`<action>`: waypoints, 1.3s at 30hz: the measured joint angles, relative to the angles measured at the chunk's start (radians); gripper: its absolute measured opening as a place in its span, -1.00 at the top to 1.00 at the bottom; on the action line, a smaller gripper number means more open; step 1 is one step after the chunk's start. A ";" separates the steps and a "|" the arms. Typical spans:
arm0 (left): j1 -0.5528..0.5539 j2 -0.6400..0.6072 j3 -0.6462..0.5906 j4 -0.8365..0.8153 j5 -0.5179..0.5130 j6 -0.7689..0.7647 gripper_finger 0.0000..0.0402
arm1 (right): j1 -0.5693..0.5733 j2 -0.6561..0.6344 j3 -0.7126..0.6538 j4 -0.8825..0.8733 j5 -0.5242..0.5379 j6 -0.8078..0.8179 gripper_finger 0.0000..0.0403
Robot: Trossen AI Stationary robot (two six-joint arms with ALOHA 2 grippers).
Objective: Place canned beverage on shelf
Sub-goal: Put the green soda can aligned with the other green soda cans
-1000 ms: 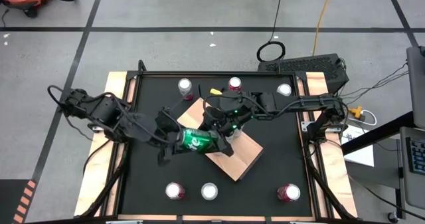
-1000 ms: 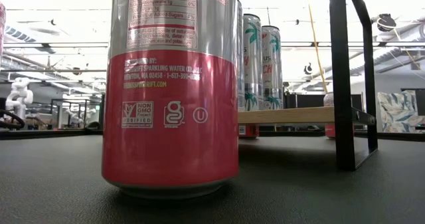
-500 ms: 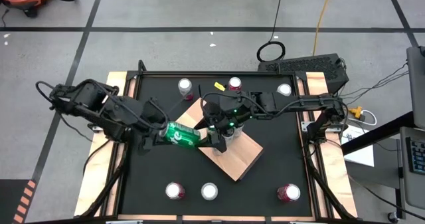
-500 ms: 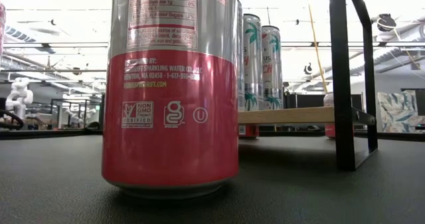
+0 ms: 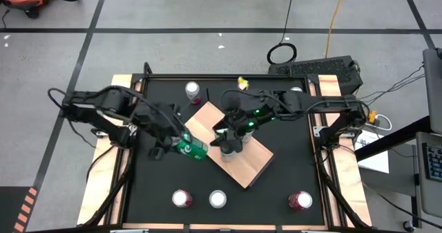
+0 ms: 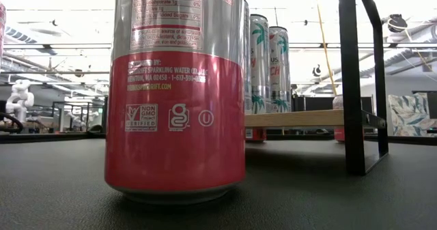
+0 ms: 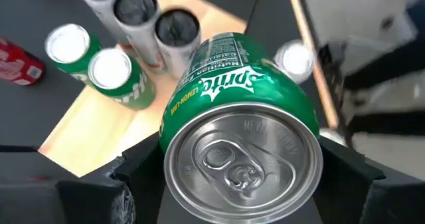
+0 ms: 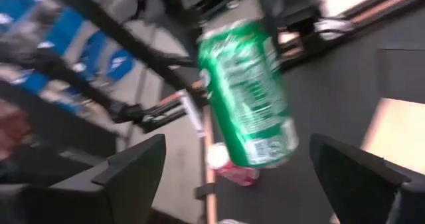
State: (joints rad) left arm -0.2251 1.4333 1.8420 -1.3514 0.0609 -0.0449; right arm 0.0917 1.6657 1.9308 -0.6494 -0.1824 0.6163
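Note:
A green Sprite can (image 7: pixel 242 91) hangs in the air at the left edge of the shelf (image 5: pixel 252 165), a tan board lying slantwise mid-table; my left gripper (image 5: pixel 181 144) is shut on it. On the board stand two green cans (image 7: pixel 109 71) and tall slim cans (image 7: pixel 176 31) on their bases. Over the shelf my right gripper (image 5: pixel 224 140) stands open, its fingers (image 8: pixel 136 171) empty and short of the green can (image 8: pixel 249 94). The low view shows the tall cans (image 6: pixel 268 63) on the shelf board (image 6: pixel 300 118). My left gripper pinches the green can's round sides (image 7: pixel 174 137) between its two fingers, close to the can's top end. The fingers (image 7: pixel 133 184) come slanting down from the table's left and lie along the can. The can is lifted clear and tilted, its pull-tab top toward the wrist.
Loose cans stand on the black table: three along the near edge (image 5: pixel 182 198) (image 5: pixel 218 199) (image 5: pixel 300 200) and three at the far edge (image 5: pixel 193 90). A large red can (image 6: pixel 176 93) fills the low view's foreground, beside a black shelf rod (image 6: pixel 351 80).
My left gripper has drawn the green can toward the table's left, off the middle of the shelf, and rolled it, tipping the can from lying nearly level to steeper. My right gripper has drawn back from the can, risen a little and rolled.

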 joint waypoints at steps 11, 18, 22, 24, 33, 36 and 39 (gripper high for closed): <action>0.110 0.203 0.000 -0.080 0.044 0.211 -0.42 | 0.002 -0.135 0.000 -0.209 0.241 -0.025 -0.74; 0.136 0.291 0.000 -0.077 0.016 0.225 -0.42 | 0.008 -0.157 0.000 -0.373 0.261 0.025 -0.74; 0.143 0.324 0.000 -0.079 -0.028 0.240 -0.42 | 0.019 -0.156 0.000 -0.434 0.261 0.034 -0.74; 0.146 0.339 0.000 -0.080 -0.042 0.239 -0.42 | 0.022 -0.156 0.000 -0.442 0.261 0.032 -0.74; 0.138 0.384 0.001 -0.080 -0.045 0.245 -0.42 | 0.021 -0.175 0.000 -0.446 0.290 0.027 -0.74; 0.132 0.396 0.001 -0.073 -0.052 0.266 -0.42 | 0.021 -0.175 0.000 -0.448 0.318 0.027 -0.74; 0.131 0.410 0.001 -0.067 -0.082 0.272 -0.42 | 0.021 -0.176 0.000 -0.448 0.344 0.027 -0.74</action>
State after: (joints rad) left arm -0.0943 1.8433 1.8431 -1.4185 -0.0214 0.2268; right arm 0.1123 1.4899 1.9305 -1.0972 0.1612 0.6429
